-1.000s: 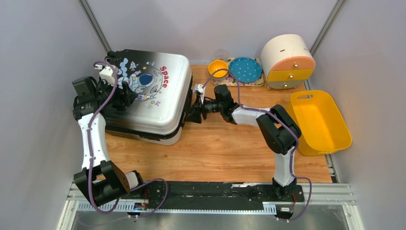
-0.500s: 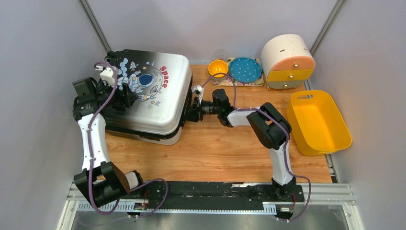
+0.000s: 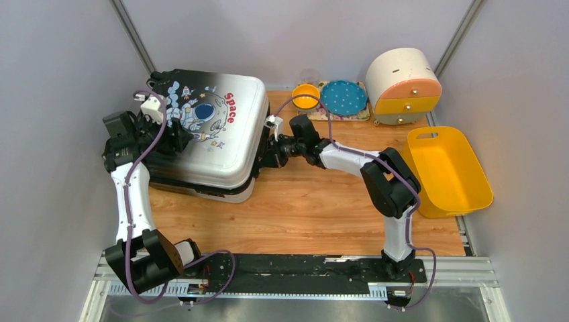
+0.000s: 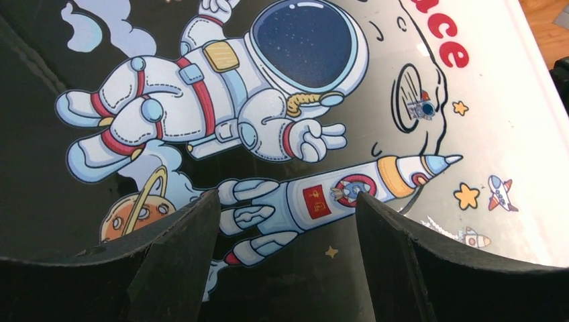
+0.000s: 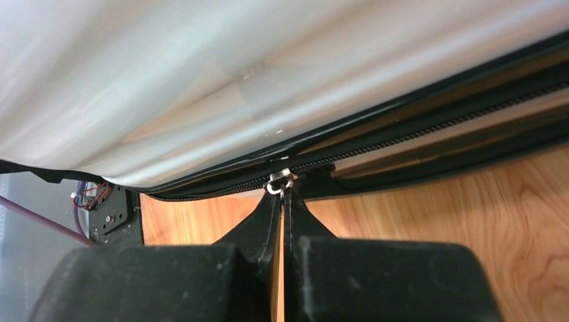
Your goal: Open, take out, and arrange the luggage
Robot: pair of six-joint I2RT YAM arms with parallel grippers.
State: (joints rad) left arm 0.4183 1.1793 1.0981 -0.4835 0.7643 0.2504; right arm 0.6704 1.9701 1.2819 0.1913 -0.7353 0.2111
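The luggage (image 3: 215, 134) lies flat at the table's back left, silver-white with an astronaut and red "Space" print on its lid (image 4: 302, 54). My left gripper (image 3: 176, 134) hovers over the lid's left part, open, with only the rocket print showing between its fingers (image 4: 288, 208). My right gripper (image 3: 263, 155) is at the luggage's right side, low by the zip seam. In the right wrist view its fingers (image 5: 282, 194) are pressed together just below the silver zipper pull (image 5: 278, 182) on the black zip under the pale shell (image 5: 235, 67).
A yellow bin (image 3: 446, 171) stands at the right edge. A round cream-and-orange drawer box (image 3: 402, 84) sits at the back right, with an orange bowl (image 3: 306, 94) and a blue plate (image 3: 343, 96) beside it. Bare wooden tabletop (image 3: 315, 208) lies in front.
My right gripper has closed its fingers at the luggage's right side by the zip. The left arm has hardly moved.
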